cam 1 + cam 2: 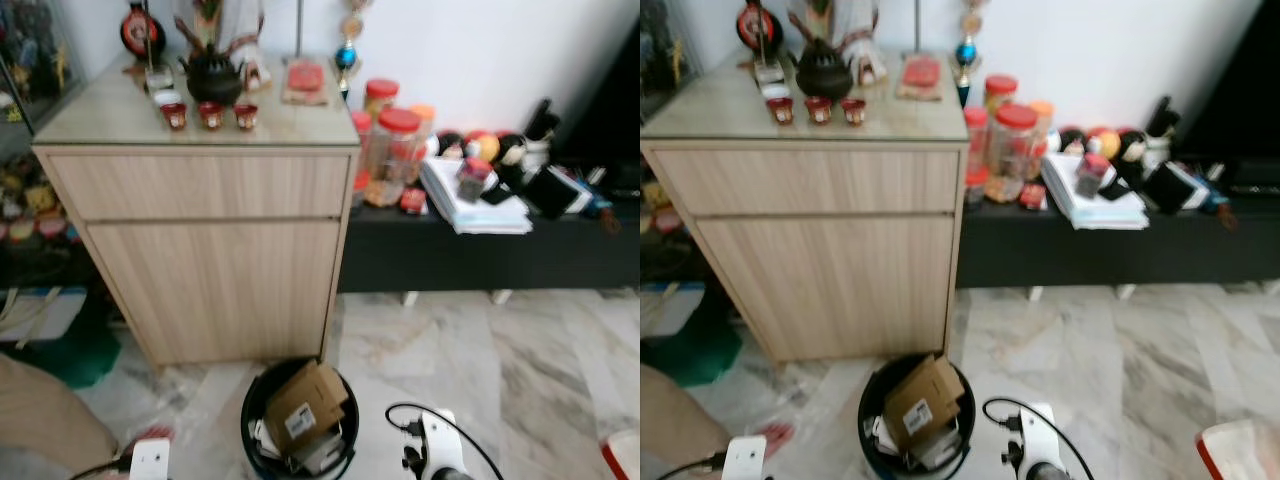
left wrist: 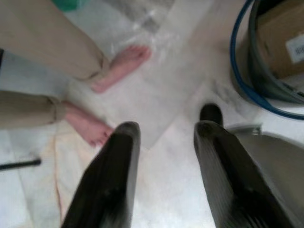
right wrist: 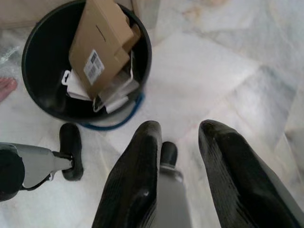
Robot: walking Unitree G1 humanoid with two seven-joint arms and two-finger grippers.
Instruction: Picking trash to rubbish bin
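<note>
Black plastic marks the rubbish bin (image 1: 300, 425), standing on pale marble floor (image 1: 500, 370) at the near edge of the head view, about 6 o'clock, directly in front of a wooden cabinet (image 1: 210, 250). A brown cardboard box (image 1: 305, 405) with a white barcode label pokes up from the bin, tilted, over white scraps of packaging (image 3: 78, 85).

Seen from the right wrist, the right gripper (image 3: 178, 156) hangs over bare floor with its two black fingers spread and nothing between them; the bin sits beyond it toward 10 o'clock, near but apart. The left gripper (image 2: 164, 156) is likewise parted and empty above the marble, with the bin's wall and blue rim (image 2: 242, 80) toward 2 o'clock. A person's bare feet (image 2: 107, 90) and beige trouser legs (image 2: 42, 47) stand just beyond that gripper's fingers, at about 10 o'clock.

Both arms are cut off at the bottom of the head view, where only a white housing (image 1: 150, 458) at 7 o'clock and another with a black cable (image 1: 435, 440) at 5 o'clock show. The head view is soft, so small items are hard to read.

Farther back, the cabinet top holds a dark pot (image 1: 213, 78) and three small red cups (image 1: 210, 115). At 2 o'clock, a low black bench (image 1: 480, 250) against the white wall carries red-lidded jars (image 1: 395, 140) and stacked papers (image 1: 470, 205).
</note>
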